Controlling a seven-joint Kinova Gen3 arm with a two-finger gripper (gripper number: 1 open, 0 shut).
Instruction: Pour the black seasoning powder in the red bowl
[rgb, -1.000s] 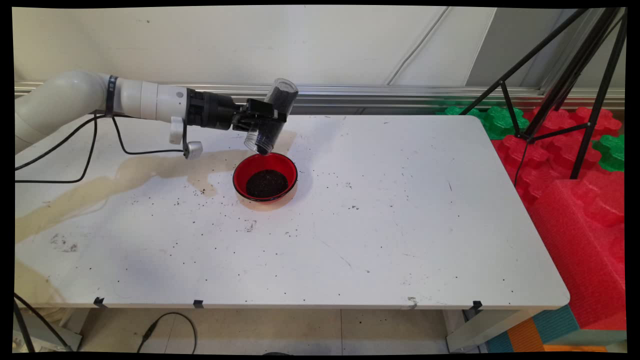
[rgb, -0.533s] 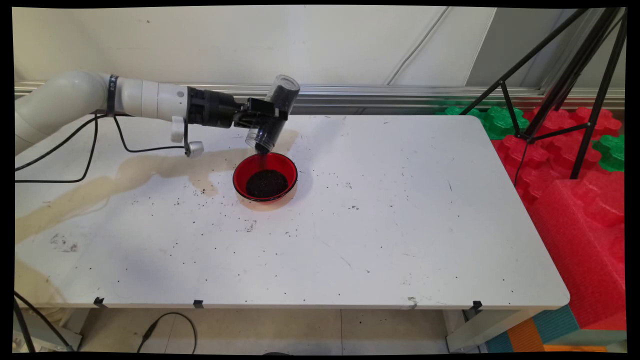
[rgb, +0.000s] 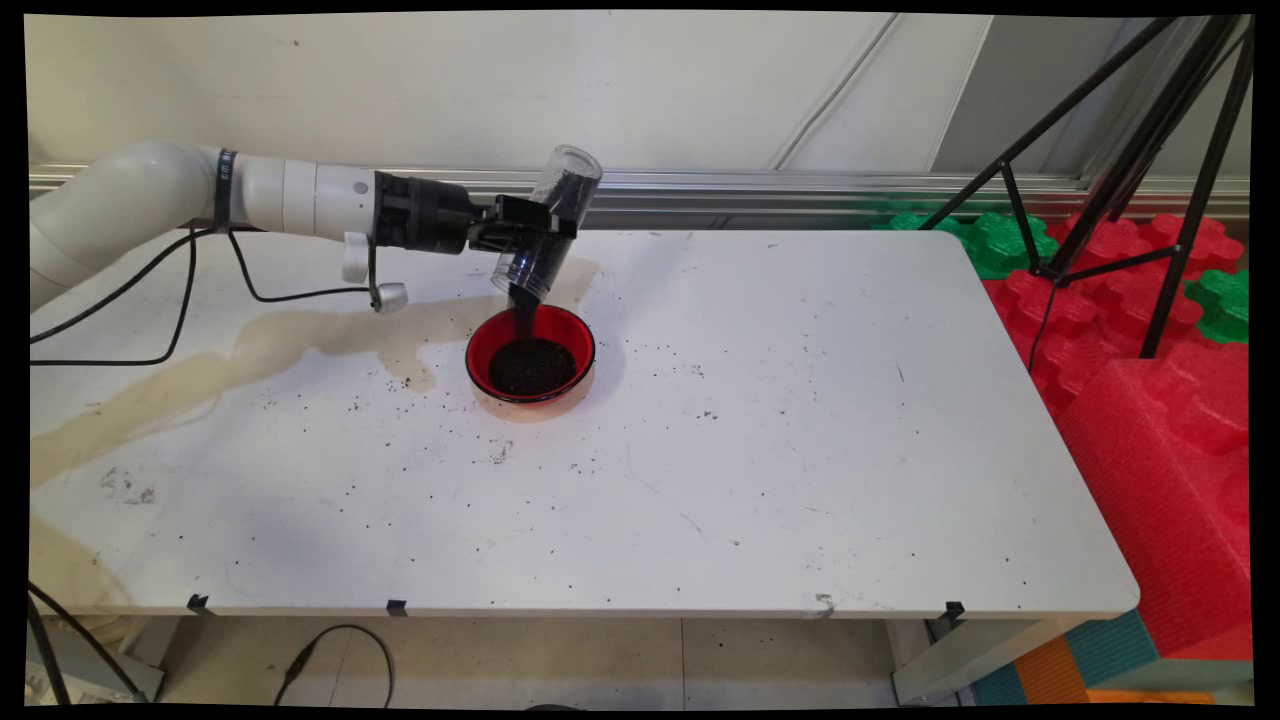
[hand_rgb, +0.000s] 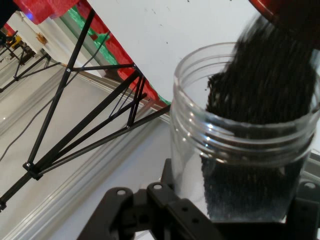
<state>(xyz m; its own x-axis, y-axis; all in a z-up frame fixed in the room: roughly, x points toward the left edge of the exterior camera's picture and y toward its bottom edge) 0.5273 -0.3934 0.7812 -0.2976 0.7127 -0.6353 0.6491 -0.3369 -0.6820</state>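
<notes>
Mid-pour now: gripper (rgb: 528, 236) clamped on tilted clear jar (rgb: 548, 235), dark grains (rgb: 524, 310) streaming toward 6 o'clock into red bowl (rgb: 530, 353); next likely needs mouth centred over it.

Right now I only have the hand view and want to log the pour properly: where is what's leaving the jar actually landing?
Observer: In the main view the dark grains fall into a red bowl on the table.
Operator: Is the bowl directly under the jar's mouth?
Observer: Yes, the clear jar is tipped mouth-down just above the bowl's far rim.
Operator: Any mess outside it?
Observer: Dark specks are scattered on the tabletop around the bowl, and the arm's tan shadow runs to its left.
</notes>
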